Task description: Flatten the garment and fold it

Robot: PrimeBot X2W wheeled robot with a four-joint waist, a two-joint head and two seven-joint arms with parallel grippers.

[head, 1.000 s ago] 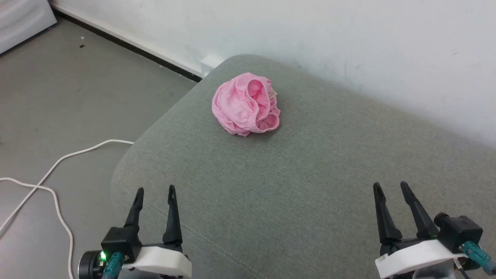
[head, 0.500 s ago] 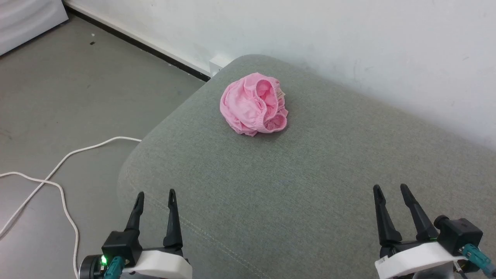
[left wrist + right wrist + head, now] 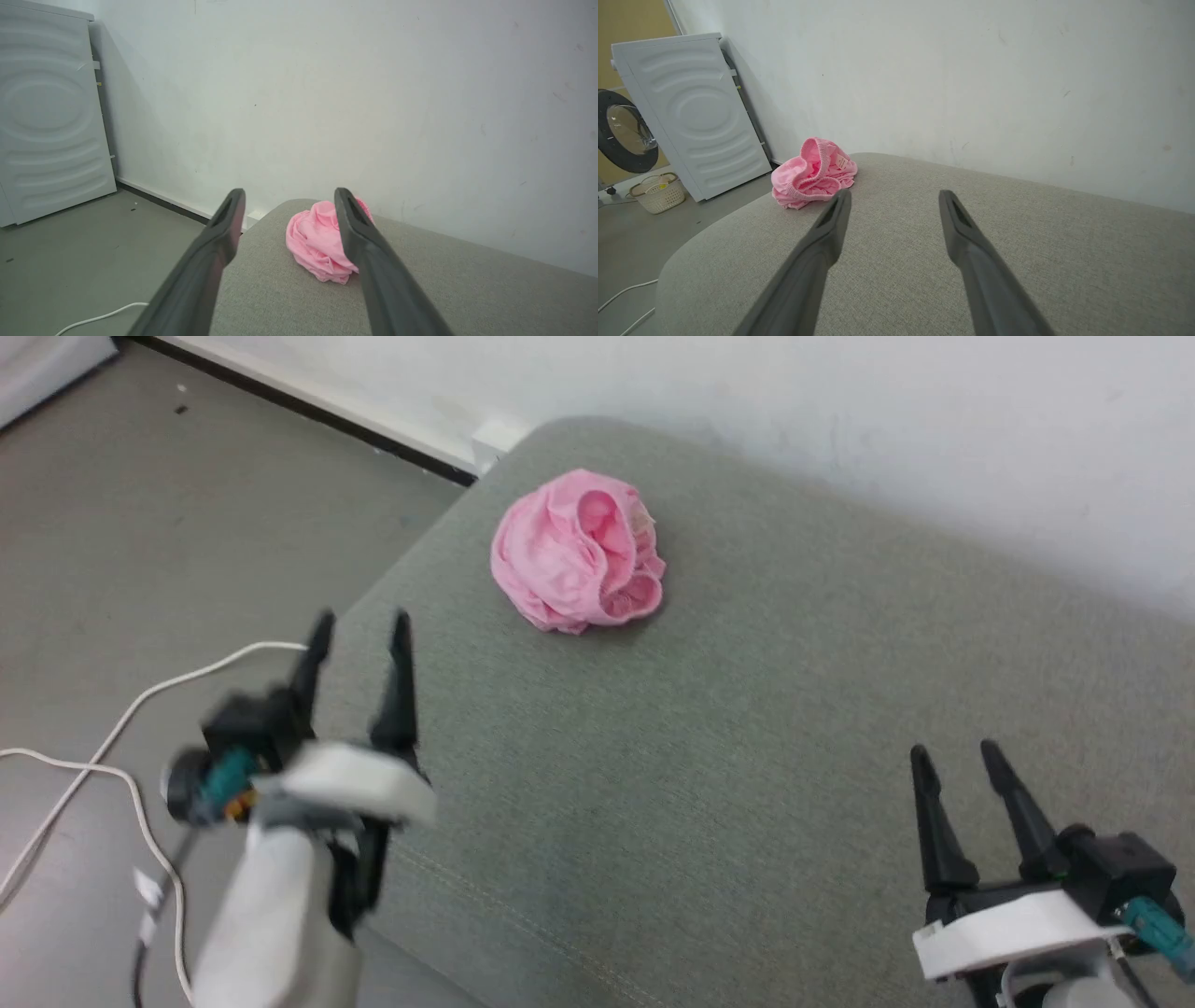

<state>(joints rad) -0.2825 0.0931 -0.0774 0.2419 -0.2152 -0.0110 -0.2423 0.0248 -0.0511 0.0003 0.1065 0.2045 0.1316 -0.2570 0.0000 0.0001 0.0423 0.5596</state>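
Head view: pink garment (image 3: 577,553), crumpled ball on grey cushion (image 3: 747,756); left fingers (image 3: 397,691), right fingers (image 3: 936,831) spread.

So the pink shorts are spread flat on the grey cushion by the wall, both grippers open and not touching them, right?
Not quite. The garment is not spread flat: the head view shows it bunched in a crumpled heap. Otherwise yes: it lies on the grey cushion by the wall, with the left gripper and right gripper open and clear of it.
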